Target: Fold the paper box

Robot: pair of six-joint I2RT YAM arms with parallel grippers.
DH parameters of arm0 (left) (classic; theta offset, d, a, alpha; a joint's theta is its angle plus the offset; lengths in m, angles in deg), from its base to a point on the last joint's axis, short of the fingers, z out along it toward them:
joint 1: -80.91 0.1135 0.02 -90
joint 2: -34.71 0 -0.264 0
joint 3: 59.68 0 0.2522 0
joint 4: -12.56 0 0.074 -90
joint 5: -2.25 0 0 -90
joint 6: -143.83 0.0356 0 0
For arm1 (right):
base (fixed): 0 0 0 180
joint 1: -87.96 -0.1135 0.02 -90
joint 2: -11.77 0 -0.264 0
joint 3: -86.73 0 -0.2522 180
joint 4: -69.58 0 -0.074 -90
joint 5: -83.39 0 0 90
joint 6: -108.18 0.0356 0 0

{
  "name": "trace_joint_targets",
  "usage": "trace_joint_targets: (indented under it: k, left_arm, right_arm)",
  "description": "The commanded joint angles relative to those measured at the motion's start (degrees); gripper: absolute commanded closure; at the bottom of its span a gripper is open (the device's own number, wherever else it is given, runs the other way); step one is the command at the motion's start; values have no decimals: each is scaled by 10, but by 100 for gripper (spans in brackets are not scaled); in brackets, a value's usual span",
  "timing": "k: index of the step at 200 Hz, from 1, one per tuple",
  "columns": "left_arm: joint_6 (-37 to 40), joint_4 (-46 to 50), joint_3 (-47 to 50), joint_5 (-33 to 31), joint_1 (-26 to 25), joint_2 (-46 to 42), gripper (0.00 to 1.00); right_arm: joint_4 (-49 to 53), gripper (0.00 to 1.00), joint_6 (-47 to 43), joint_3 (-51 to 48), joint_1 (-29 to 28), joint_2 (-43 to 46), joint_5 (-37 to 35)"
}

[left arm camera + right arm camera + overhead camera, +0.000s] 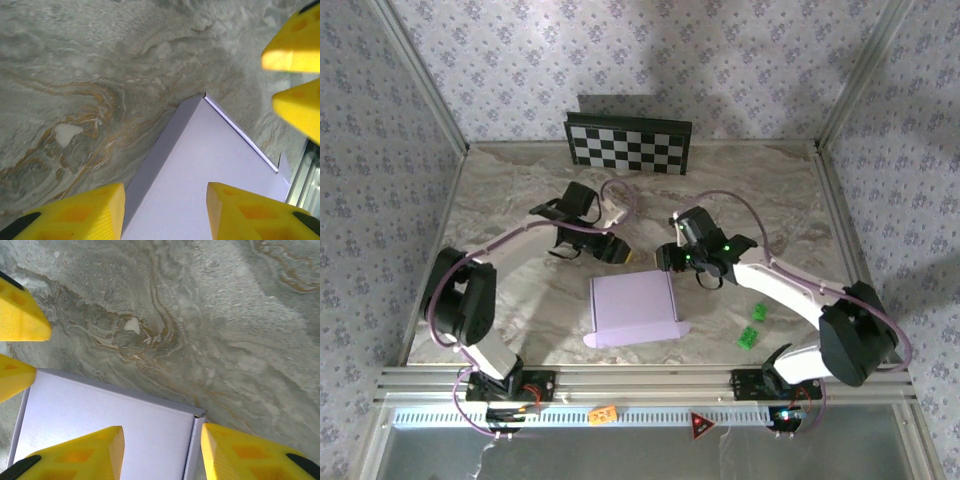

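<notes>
Finding the paper box (pixel 632 305) lying flat, lavender face up, on the marble table (pixel 500 200), close to the front rail (pixel 640 378) and between the two arm bases, with a rounded flap (pixel 635 336) sticking out along its near edge. Noting bare table running wide beyond its far edge up to the checkerboard panel (pixel 628 143) leaning at the back, and more open room on the left than on the right. Reaching in from the left with a bent elbow, bringing the left gripper (pixel 610 250) low over the table just beyond the box's far left corner, fingers standing apart and clamping nothing; in the left wrist view, showing that corner and the lavender face running under the gap. Reaching in from the right likewise, setting the right gripper (pixel 665 260) at the far right corner, fingers also parted and holding nothing, the two grippers nearly facing each other across the far edge. Spotting two small green pieces (pixel 752 327) lying on the table to the right of the box, beside the right forearm and apart from the box.
</notes>
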Motion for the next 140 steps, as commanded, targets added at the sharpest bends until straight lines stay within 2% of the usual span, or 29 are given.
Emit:
trace_joint_targets:
  k: [1, 66, 140]
  left_arm:
    - [84, 66, -52, 12, -21, 41, 52]
    - [137, 134, -104, -29, -33, 115, 51]
    - [139, 141, -94, -30, -35, 128, 61]
  right_arm:
    - [-1, 53, -11, -22, 18, 33, -5]
    - [-4, 52, -7, -50, 52, 72, 7]
    - [-13, 53, -1, -54, 56, 64, 12]
